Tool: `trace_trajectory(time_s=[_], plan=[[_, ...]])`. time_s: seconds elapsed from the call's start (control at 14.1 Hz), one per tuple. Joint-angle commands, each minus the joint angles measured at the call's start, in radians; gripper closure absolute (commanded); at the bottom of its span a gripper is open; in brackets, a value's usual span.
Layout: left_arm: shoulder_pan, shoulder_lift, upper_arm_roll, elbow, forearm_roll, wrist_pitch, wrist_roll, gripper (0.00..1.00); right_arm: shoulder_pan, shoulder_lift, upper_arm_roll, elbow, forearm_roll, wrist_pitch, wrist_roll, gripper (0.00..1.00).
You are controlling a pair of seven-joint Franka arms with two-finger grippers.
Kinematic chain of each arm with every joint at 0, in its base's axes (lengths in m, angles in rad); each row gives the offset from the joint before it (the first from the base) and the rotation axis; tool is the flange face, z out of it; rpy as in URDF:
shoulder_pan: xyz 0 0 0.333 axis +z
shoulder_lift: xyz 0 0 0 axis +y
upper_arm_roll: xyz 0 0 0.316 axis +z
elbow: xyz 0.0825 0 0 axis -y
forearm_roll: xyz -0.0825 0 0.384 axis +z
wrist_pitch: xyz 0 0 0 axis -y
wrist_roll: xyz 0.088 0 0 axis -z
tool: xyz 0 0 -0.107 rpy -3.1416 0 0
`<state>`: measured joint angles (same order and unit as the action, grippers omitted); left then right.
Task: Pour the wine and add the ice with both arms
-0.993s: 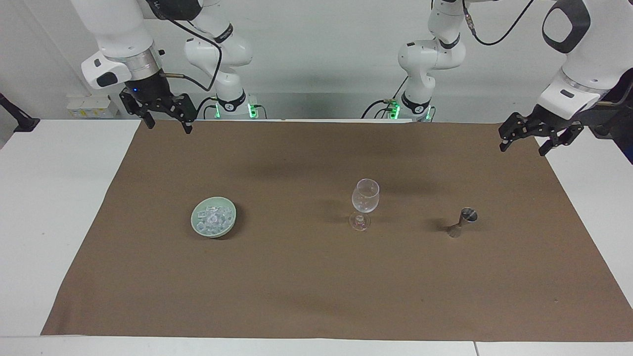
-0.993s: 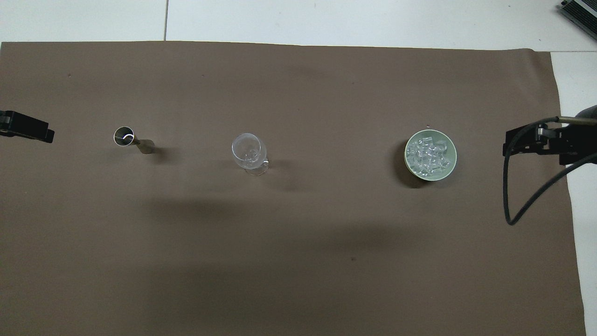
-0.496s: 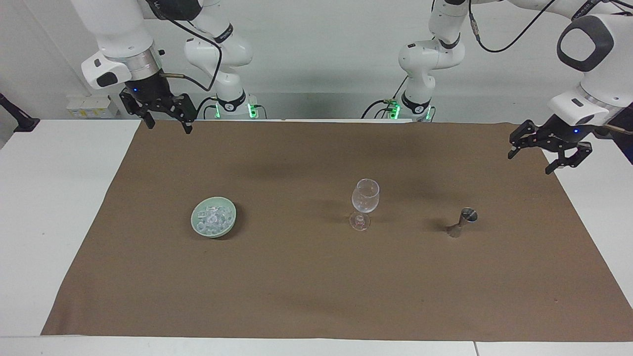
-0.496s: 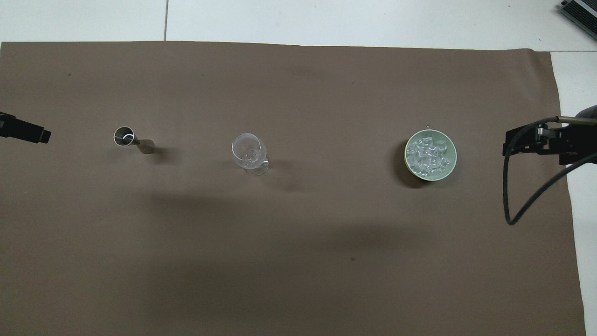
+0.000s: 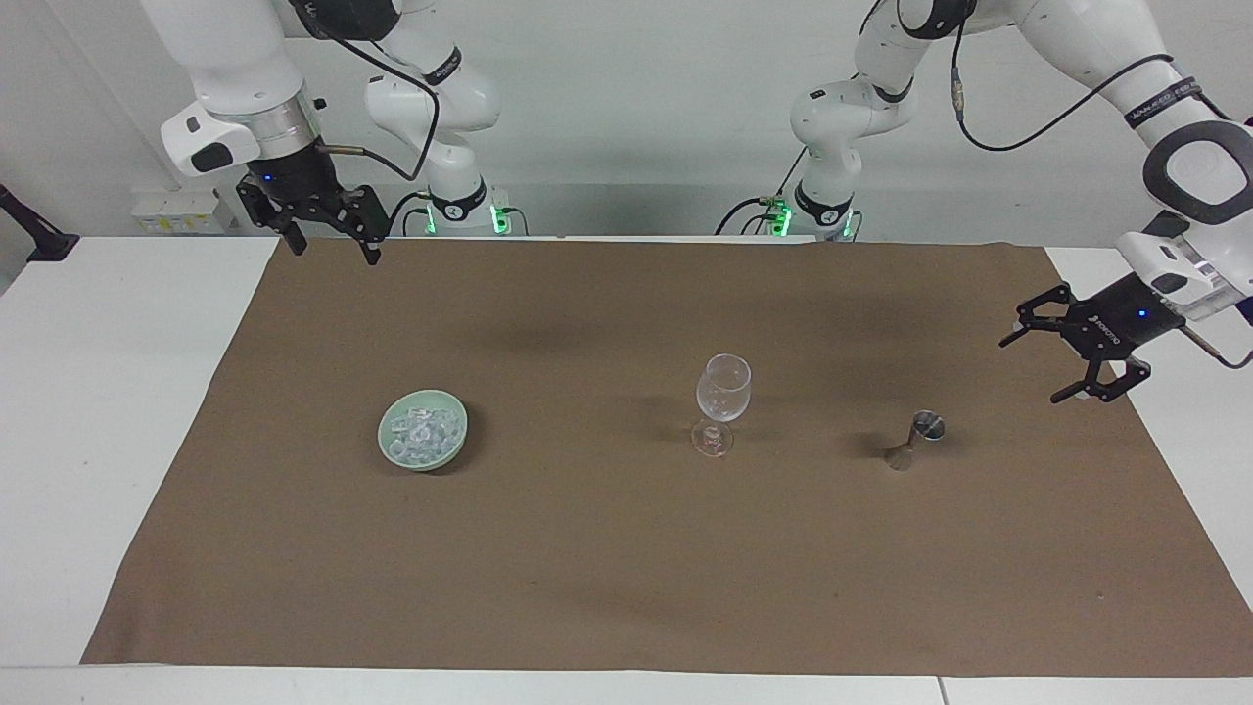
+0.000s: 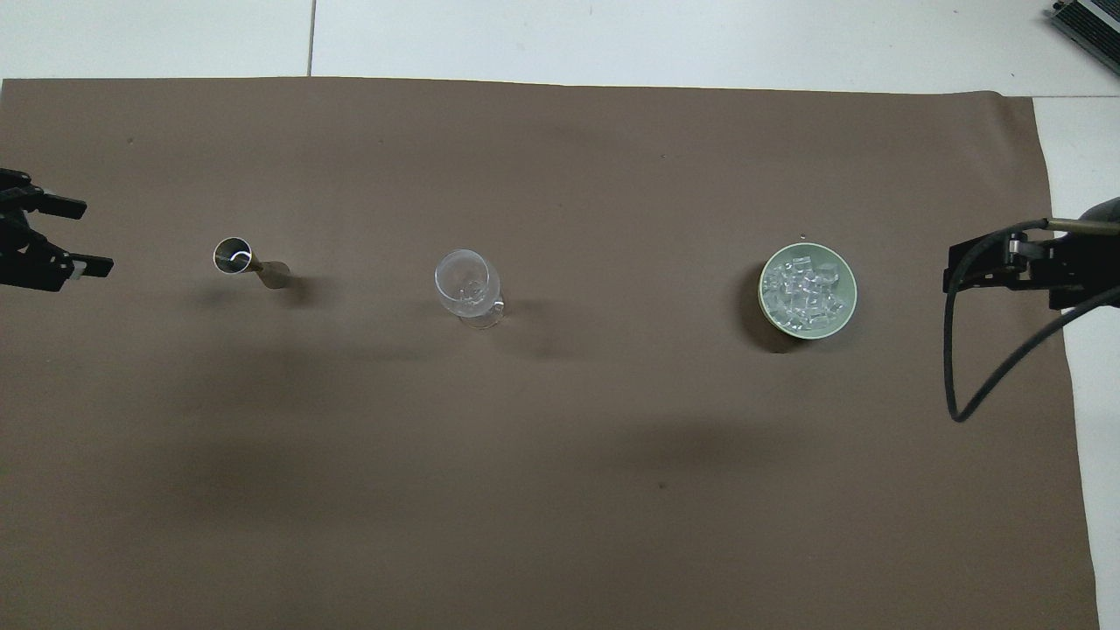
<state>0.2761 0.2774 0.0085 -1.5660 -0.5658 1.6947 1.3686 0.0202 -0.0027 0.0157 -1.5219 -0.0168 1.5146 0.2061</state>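
A clear stemmed wine glass [image 5: 722, 392] stands upright mid-mat; it also shows in the overhead view [image 6: 468, 284]. A small metal jigger [image 5: 920, 436] [image 6: 241, 258] stands beside it toward the left arm's end. A pale green bowl [image 5: 384, 433] [image 6: 850, 293] holds the ice [image 5: 423, 429] [image 6: 805, 289] toward the right arm's end. My left gripper [image 5: 1030, 370] [image 6: 96, 236] is open and empty, turned sideways in the air over the mat's edge beside the jigger, apart from it. My right gripper [image 5: 333, 253] [image 6: 962, 267] is open and empty, waiting high over the mat's side edge beyond the bowl.
A brown mat [image 5: 607, 568] covers most of the white table [image 5: 108, 411]. A loop of black cable [image 6: 958, 385] hangs by the right gripper. The glass, jigger and bowl stand in one row across the mat.
My left gripper has come down and toward the jigger and turned its fingers sideways. The right arm, glass, jigger and bowl have not moved.
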Motion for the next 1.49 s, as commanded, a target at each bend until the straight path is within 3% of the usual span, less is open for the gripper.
trace_trajectory(time_s=[0.0,0.5,0.71,1.21,1.42], plan=[[0.063,0.067,-0.010,0.009,-0.118,-0.059,0.181,0.00,-0.008,-0.003,-0.002,0.000,0.017,-0.007,-0.019,0.00],[0.189,0.261,-0.021,-0.002,-0.440,-0.170,0.562,0.00,-0.008,-0.003,-0.002,-0.001,0.017,-0.007,-0.019,0.00],[0.222,0.318,-0.027,-0.031,-0.508,-0.196,0.647,0.00,-0.008,-0.005,-0.002,0.000,0.018,-0.007,-0.019,0.00],[0.273,0.473,-0.165,-0.031,-0.638,-0.241,0.797,0.00,-0.008,-0.003,-0.002,0.000,0.018,-0.007,-0.019,0.00],[0.262,0.502,-0.170,-0.031,-0.643,-0.241,0.828,0.00,-0.008,-0.003,-0.002,-0.001,0.017,-0.007,-0.019,0.00]])
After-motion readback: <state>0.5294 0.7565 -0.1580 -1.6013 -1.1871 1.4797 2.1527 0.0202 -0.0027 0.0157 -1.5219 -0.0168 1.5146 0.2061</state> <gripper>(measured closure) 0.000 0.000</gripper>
